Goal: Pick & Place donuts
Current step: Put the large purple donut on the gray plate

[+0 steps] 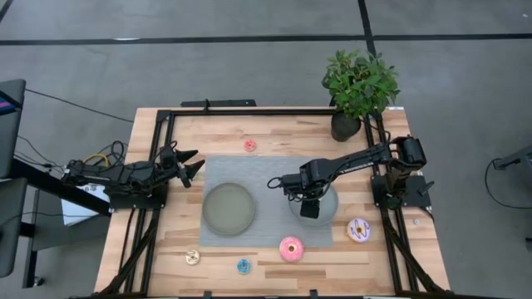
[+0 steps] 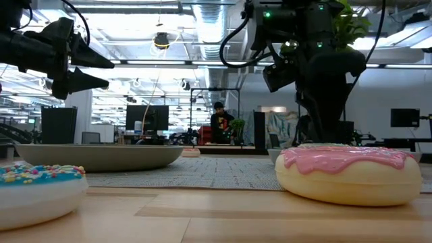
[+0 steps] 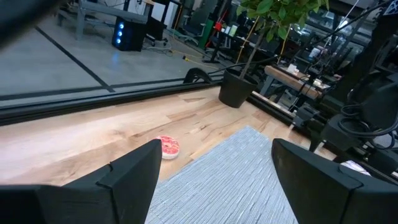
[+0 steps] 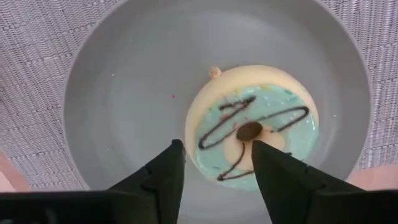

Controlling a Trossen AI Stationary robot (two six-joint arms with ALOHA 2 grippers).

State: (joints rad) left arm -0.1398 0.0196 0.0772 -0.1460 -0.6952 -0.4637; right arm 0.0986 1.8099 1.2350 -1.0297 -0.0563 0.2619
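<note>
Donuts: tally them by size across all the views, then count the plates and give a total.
Larger donuts: 3 (pink, white-purple, green-iced)
Tiny donuts: 3 (red, cream, blue)
Plates: 2 (left plate, right plate)
Total: 8

wooden table [image 1: 166,137] — grey mat [image 1: 270,178], donuts [image 1: 292,247]

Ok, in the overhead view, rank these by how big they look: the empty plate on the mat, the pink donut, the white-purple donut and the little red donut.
Largest to smallest:
1. Empty plate
2. Pink donut and white-purple donut, which look about alike, so I won't rank them
3. Red donut, clearly the smallest
</note>
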